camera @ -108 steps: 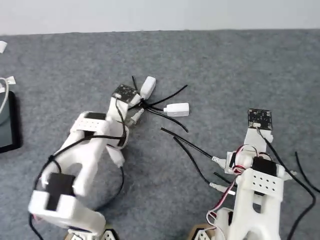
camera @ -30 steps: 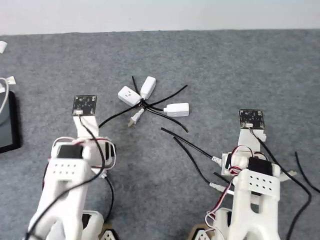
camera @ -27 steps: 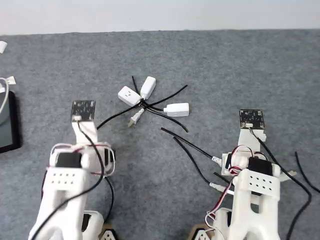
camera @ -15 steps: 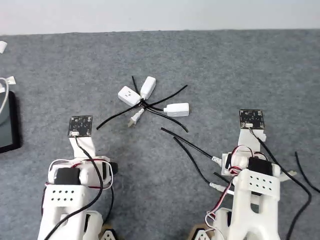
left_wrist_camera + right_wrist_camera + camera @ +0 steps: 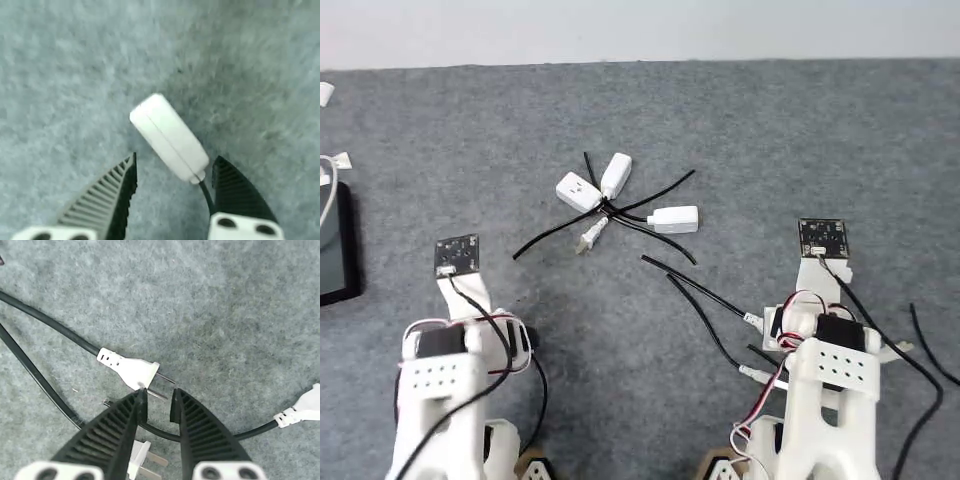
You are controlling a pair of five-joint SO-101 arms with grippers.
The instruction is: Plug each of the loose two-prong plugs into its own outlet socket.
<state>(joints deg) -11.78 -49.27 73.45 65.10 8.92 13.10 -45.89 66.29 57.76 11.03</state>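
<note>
Right wrist view is showing the right end effector [image 5: 157,401], jaws barely apart, hovering by the prongs [image 5: 163,385] of a loose plug [image 5: 127,369] on the desk [image 5: 240,300] — staying so narrow, it is probably risking knocking the plug aside.

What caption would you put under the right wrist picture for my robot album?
Right gripper, fingers slightly apart, close to a white two-prong plug lying on the grey carpet.
</note>
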